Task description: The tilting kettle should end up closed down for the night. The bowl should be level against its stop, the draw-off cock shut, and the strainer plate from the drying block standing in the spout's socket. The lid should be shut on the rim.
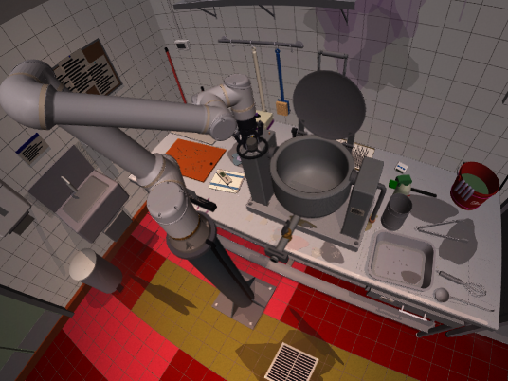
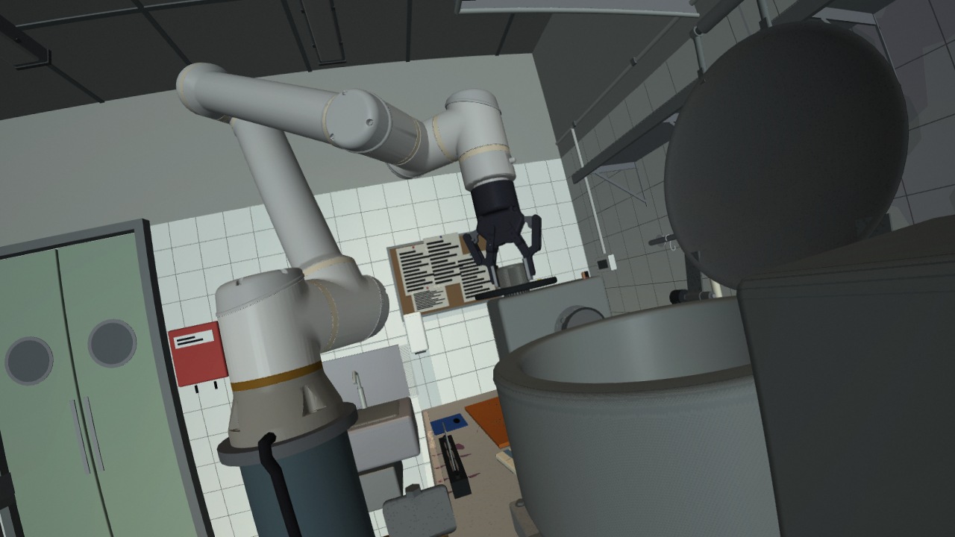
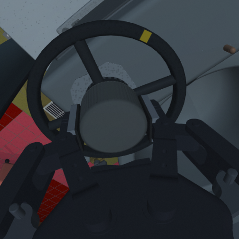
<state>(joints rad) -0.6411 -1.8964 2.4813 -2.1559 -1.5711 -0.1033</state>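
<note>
The kettle bowl (image 1: 312,168) sits between two grey pedestals, its mouth facing up. Its round lid (image 1: 328,102) stands raised behind the rim. On top of the left pedestal lies a black handwheel (image 3: 106,87) with a yellow mark on its rim and a grey ribbed hub (image 3: 113,118), on which my gripper (image 3: 113,121) is closed from above. The draw-off cock (image 1: 284,232) hangs below the bowl's front, over the counter edge. The strainer plate and the spout's socket are not clear to me.
Behind the kettle is a tiled wall with a rail of hanging tools (image 1: 279,80). An orange board (image 1: 195,158) lies left of the pedestal. Right of the kettle are a grey pot (image 1: 396,211), a red bucket (image 1: 475,185) and a counter sink (image 1: 400,260).
</note>
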